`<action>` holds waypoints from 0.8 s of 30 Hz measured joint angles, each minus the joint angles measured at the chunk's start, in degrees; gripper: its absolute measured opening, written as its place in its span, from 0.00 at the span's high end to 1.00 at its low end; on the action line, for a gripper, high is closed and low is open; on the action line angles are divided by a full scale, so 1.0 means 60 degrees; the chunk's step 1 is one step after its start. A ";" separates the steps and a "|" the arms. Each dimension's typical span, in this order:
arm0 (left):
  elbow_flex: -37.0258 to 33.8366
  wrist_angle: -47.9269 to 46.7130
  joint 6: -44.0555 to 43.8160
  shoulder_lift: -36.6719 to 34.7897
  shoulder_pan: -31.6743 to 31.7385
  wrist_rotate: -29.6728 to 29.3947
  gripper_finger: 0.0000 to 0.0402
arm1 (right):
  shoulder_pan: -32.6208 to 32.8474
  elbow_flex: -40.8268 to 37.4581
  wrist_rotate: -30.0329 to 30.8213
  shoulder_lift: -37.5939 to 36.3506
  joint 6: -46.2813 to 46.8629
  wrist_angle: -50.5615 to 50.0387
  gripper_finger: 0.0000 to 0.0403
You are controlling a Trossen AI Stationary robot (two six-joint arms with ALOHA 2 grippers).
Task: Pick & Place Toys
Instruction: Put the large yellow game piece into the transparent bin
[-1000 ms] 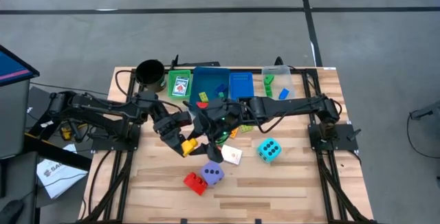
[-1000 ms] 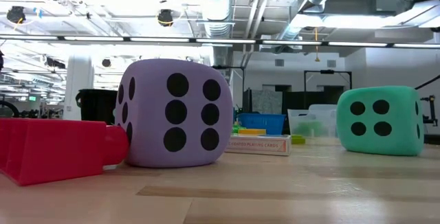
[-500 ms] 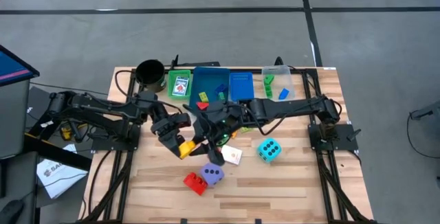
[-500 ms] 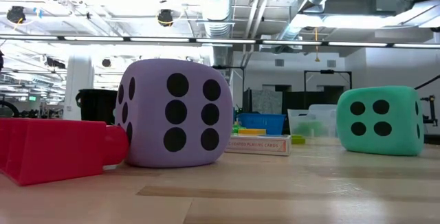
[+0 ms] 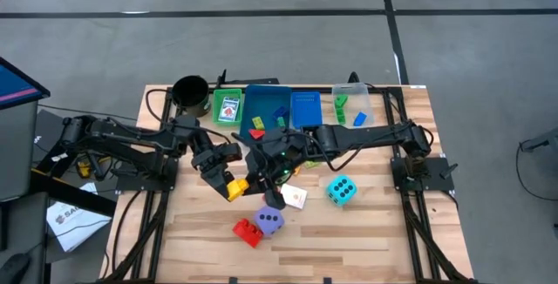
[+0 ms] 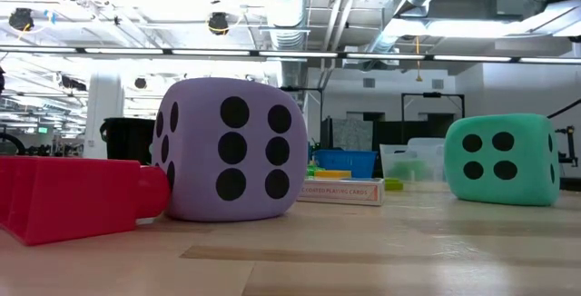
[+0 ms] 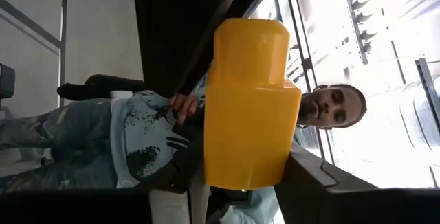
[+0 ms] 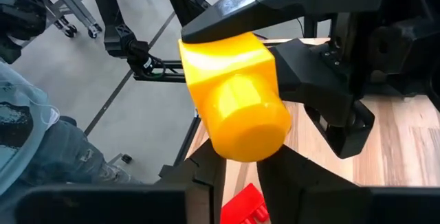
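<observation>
A yellow brick (image 5: pixel 234 187) with one round stud hangs above the table's middle, between my two grippers. My left gripper (image 5: pixel 224 179) comes from the left and is shut on the brick (image 7: pixel 247 100). My right gripper (image 5: pixel 254 182) comes from the right and is shut on the stud end (image 8: pixel 237 107). On the table below lie a red brick (image 5: pixel 247 230), a purple dice (image 5: pixel 271 220), a teal dice (image 5: pixel 341 190) and a white card (image 5: pixel 294 197). My left gripper pinches the brick's end away from the stud (image 7: pixel 242 165) between its two fingers (image 7: pixel 313 183). It comes in about level from the table's left. The brick is lifted clear of the table, its stud pointing at the other gripper. My right gripper has its two fingers (image 8: pixel 206 172) on either side of the brick's stud end (image 8: pixel 249 138). It comes from the table's right, slanting down. The brick stays clear of the table, and the red brick shows on the wood far below.
Along the far edge stand a black cup (image 5: pixel 190 92), a green tray (image 5: pixel 228 108), a blue tray (image 5: pixel 267 105) with bricks and a clear tray (image 5: pixel 352 105). In the low view, the purple dice (image 6: pixel 227 148) and teal dice (image 6: pixel 502 158) rest flat. A person sits beyond the table (image 7: pixel 137 135).
</observation>
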 joint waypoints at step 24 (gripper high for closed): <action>-0.0044 -0.0234 -0.0027 0.0036 0.0007 -0.0009 0.71 | -0.0212 0.0040 -0.0557 -0.0055 0.0331 0.0270 0.29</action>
